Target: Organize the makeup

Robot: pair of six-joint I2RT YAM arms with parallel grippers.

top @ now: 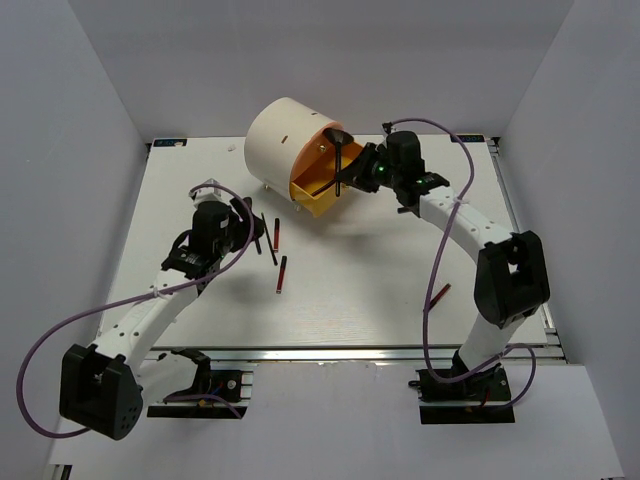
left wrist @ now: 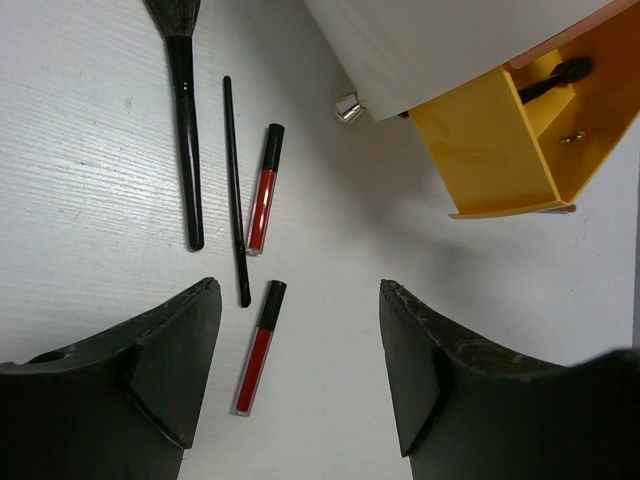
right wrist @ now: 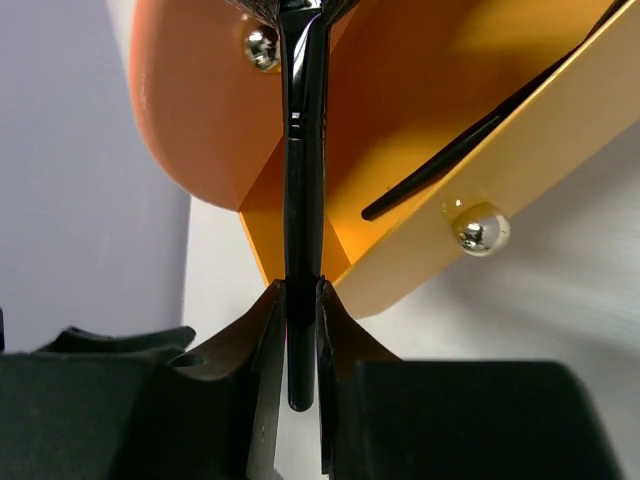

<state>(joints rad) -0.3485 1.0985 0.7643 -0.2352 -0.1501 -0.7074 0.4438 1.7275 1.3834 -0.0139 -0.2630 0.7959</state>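
Makeup in two groups. At the left, left claw (left wrist: 300,370) above the white table (top: 360,300), fingers spread wide, nothing between them. Just ahead of it, flat on the tabletop: a thick black brush (left wrist: 185,130), beside it a thin black brush (left wrist: 235,190), then a red-and-black stick (left wrist: 263,190) close alongside, and a second stick (left wrist: 258,350) nearer the claw, its cap almost at the thin brush's tip. None of them touching the fingers.

Further right, at the back of the table, a cream round box (top: 285,135) with an orange-yellow drawer (top: 318,185) standing open toward the front. Inside the drawer, a slim dark brush (right wrist: 450,165) lying along one wall.

Right claw (right wrist: 300,330) at the drawer's mouth, pinched narrow on the handle of a held brush (right wrist: 303,150), handle tip poking out below the fingers, bristle end up above the open drawer, not yet inside it.

Far right, alone on the table beside the right arm, a stray red stick (top: 440,292).
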